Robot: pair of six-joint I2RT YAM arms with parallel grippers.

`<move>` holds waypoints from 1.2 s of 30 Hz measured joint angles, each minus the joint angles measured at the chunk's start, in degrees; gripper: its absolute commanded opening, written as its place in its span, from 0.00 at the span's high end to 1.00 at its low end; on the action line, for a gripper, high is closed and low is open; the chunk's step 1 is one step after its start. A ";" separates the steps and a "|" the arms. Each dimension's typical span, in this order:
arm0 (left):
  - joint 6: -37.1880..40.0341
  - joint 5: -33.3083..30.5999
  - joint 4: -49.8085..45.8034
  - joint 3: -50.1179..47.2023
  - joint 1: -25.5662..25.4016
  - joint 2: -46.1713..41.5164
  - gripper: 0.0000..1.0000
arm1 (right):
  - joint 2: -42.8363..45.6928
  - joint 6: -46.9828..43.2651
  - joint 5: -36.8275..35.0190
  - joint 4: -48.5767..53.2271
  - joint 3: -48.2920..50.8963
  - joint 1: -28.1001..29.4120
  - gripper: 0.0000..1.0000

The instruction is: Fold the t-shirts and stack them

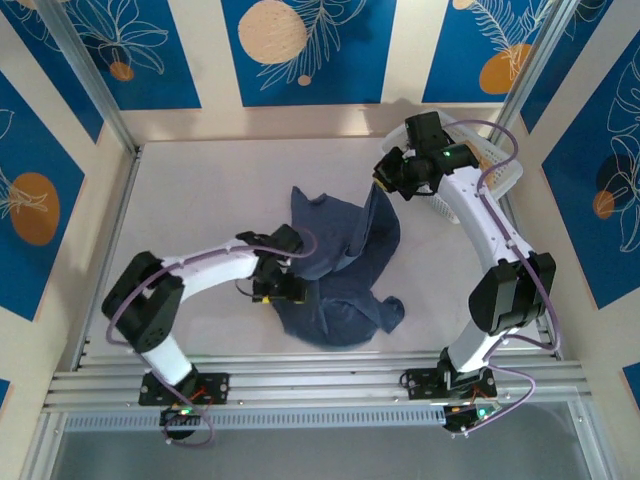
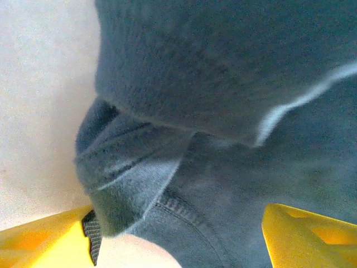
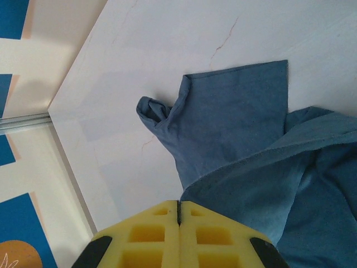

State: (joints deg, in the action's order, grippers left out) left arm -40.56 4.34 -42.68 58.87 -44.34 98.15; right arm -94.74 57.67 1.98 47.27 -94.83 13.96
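Folding looks barely begun: one slate-blue t-shirt (image 1: 340, 285) lies crumpled near the basket (image 1: 503, 172), nothing stacked. My right gripper (image 3: 178, 205), beside the basket, is pinched closed on a lifted edge; my left gripper (image 2: 178, 240), farther from it, gapes around a hem, not clamped.

Basket (image 1: 508, 172) mostly hidden behind R arm (image 1: 480, 215); t-shirt (image 2: 223, 84) blurry, cropped close-up.

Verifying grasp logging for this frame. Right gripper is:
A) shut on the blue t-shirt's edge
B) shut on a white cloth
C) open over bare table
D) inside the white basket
A: in the right wrist view the right gripper is pressed fully closed where an edge of the blue t-shirt runs into it, and the top view shows that shirt pulled up to it.
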 measured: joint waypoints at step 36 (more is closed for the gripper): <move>12.31 -27.15 -9.68 43.67 36.48 19.65 1.00 | 12.46 35.50 -2.36 22.25 22.95 -7.32 1.00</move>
State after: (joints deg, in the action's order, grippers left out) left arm -28.25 -22.81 -52.36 102.54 -7.86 117.80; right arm -82.28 93.17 -0.38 69.52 -71.88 6.63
